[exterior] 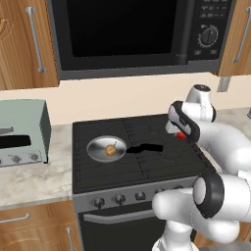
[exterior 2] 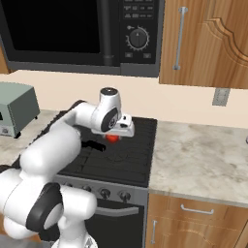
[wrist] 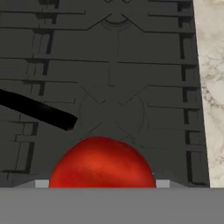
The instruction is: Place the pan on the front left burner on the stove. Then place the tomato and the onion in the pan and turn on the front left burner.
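Tomato (wrist: pixel 102 162) held in the end effector (exterior: pixel 180 134), clamped shut on it, red showing just beneath the white hand in both base views (exterior 2: pixel 113 138) and bulging large at the bottom of the hand view. Hangs above the right half of the stove (exterior: pixel 147 166), clear of the grate as far as the shadowless render lets on; exact height hard to judge. Directly below the end effector, a right-hand grate quarter with a star pattern, and past its far right edge a strip of pale marbled desk (wrist: pixel 210 87).

Pan (exterior: pixel 106 148) well to the left of the end effector, sitting on the front left burner (exterior: pixel 98 166), silver-grey bowl flat on the grate. Black handle (exterior: pixel 147 147) pointing rightward toward the end effector, its tip ending just short of the spot under the tomato; same handle tip crossing the left side of the hand view (wrist: pixel 37 111). Onion (exterior: pixel 111 150) inside the pan, near its middle, resting on the bottom, tan-orange with a small stem.

Row of dark knobs (exterior: pixel 119 198) along the silver front strip, below and nearer than the end effector. Black microwave (exterior: pixel 142 34) mounted above it, dial at right. Grey-green toaster oven (exterior: pixel 22 132) far to the left on the desk, beyond the pan. Wooden cabinets (exterior 2: pixel 208 43) up and to the right.
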Robot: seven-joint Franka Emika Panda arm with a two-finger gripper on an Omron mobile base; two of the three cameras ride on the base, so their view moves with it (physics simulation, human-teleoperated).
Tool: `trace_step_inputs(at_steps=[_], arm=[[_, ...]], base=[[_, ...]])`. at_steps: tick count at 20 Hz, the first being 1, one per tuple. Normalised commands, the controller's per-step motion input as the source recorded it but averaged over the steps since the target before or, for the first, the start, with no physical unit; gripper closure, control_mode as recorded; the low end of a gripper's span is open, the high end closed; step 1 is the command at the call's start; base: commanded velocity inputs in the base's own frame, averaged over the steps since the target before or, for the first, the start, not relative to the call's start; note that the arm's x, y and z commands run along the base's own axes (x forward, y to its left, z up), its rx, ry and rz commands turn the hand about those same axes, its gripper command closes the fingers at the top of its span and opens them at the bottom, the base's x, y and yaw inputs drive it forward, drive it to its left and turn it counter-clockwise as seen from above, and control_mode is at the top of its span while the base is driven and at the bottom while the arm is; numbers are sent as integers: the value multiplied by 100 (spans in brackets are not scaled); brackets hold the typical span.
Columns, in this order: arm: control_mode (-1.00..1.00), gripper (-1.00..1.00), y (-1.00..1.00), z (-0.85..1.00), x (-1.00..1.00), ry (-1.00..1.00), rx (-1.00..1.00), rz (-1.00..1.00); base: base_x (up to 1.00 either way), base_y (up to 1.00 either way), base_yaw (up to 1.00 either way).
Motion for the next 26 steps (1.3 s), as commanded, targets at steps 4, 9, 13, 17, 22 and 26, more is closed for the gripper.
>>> trace_step_inputs(at_steps=[4,9,13,17,22,26], arm=[[-100,100,60,13,0,0,0,0],[-100,100,63,3,2,0,0,0],[-100,100,63,0,0,0,0,0],[-100,100,59,0,6,0,0,1],[-100,100,53,0,11,0,0,1],[-100,100,46,0,11,-1,0,1]], base=[[0,0,0],[0,0,0],[0,0,0],[0,0,0],[0,0,0],[0,0,0]])
